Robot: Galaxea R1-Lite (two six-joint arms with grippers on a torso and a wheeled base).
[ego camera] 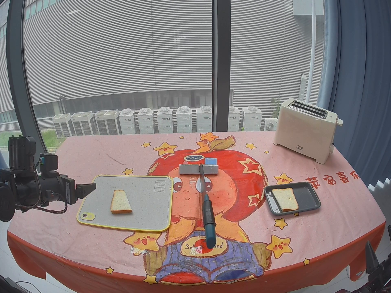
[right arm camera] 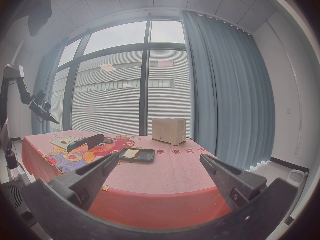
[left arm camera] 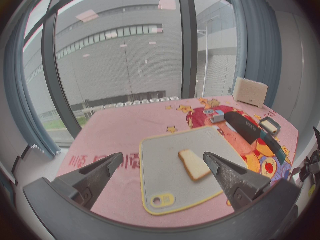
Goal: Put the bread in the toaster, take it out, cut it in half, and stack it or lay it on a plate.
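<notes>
- At lower left of the head view, the bread half (ego camera: pixel 121 202) lies flat on the cutting board (ego camera: pixel 150 208); a second half (ego camera: pixel 286 199) sits on the dark plate (ego camera: pixel 310 195) at right.
- The left gripper (left arm camera: pixel 162 158) hangs left of the board, fingers wide apart and empty; the right gripper (right arm camera: pixel 160 160), at the far right, is also open and empty.
- The bread is probably light, soft and crushable: pinch gently across the crust edges.

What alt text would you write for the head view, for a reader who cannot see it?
A half slice of bread lies on a grey, yellow-rimmed cutting board on a pink cartoon tablecloth, the open left gripper beside the board. To the right lie a teal-handled knife, a dark tray holding another bread piece, and a cream toaster.
</notes>
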